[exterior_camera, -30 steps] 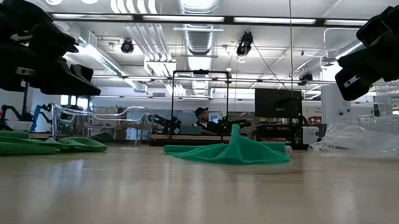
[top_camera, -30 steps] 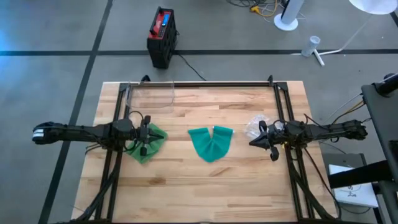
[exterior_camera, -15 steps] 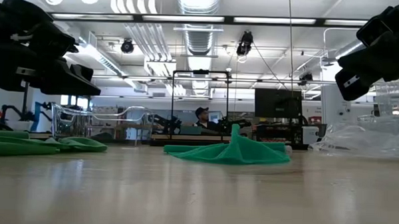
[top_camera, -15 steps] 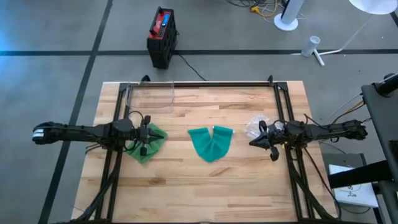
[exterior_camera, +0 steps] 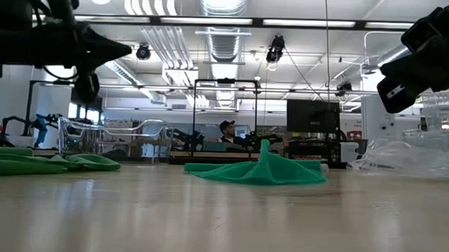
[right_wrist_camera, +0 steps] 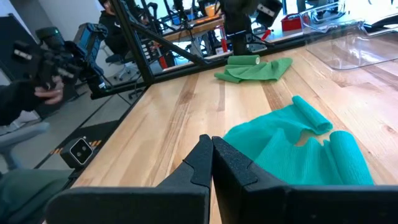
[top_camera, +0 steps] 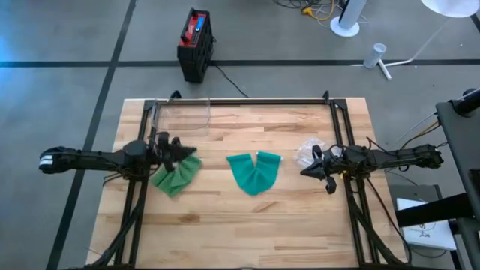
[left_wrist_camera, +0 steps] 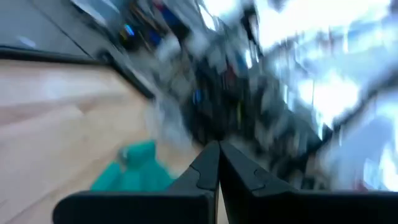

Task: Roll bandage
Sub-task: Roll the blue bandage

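Clear plastic bin (top_camera: 180, 112), crumpled plastic bag (top_camera: 305, 152), possibly a battery box (top_camera: 195, 44)

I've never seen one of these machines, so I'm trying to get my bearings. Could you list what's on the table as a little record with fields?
Table: wooden top
Middle: teal bandage, crumpled, rolled up at both ends
Left side: green bandage, crumpled
Right side: clear plastic wrapper
Far left corner: clear tray
Left pincer: shut, empty, at the green bandage's edge
Right pincer: shut, empty, at the wrapper's edge
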Robot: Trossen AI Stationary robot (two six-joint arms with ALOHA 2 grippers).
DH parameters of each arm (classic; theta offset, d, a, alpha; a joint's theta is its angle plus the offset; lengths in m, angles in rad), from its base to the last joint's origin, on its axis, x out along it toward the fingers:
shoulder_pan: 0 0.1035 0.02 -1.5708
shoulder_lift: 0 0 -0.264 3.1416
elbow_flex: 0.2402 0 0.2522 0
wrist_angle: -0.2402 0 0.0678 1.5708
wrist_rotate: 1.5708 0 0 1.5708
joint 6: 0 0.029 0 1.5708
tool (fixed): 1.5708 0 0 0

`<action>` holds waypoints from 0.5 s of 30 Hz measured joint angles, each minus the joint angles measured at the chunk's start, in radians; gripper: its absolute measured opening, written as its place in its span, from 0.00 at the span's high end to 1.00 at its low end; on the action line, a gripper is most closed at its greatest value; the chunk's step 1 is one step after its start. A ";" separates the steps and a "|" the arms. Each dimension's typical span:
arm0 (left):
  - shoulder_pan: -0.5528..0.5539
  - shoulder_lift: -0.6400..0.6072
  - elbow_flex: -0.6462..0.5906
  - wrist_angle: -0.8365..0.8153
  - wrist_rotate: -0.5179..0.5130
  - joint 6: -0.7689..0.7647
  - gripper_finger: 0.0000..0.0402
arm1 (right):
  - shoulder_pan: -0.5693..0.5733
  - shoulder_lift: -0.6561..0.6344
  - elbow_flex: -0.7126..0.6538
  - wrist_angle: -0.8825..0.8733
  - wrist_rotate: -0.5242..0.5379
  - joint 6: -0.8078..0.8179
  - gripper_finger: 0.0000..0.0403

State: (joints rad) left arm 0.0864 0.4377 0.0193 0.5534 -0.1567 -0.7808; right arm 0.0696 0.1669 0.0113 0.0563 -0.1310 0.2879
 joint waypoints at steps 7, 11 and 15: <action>0.001 0.028 0.000 0.071 -0.374 0.060 1.00 | 0.000 0.000 0.000 0.000 0.000 0.000 0.99; -0.001 0.098 0.000 0.138 -0.376 0.061 1.00 | 0.000 0.000 0.000 0.000 0.000 0.000 0.99; -0.008 0.212 0.000 0.186 -0.372 0.026 1.00 | 0.000 0.000 0.000 0.000 0.000 0.000 0.99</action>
State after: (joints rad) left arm 0.0788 0.6496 0.0193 0.7394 -0.5290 -0.7545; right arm 0.0696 0.1669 0.0113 0.0559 -0.1310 0.2878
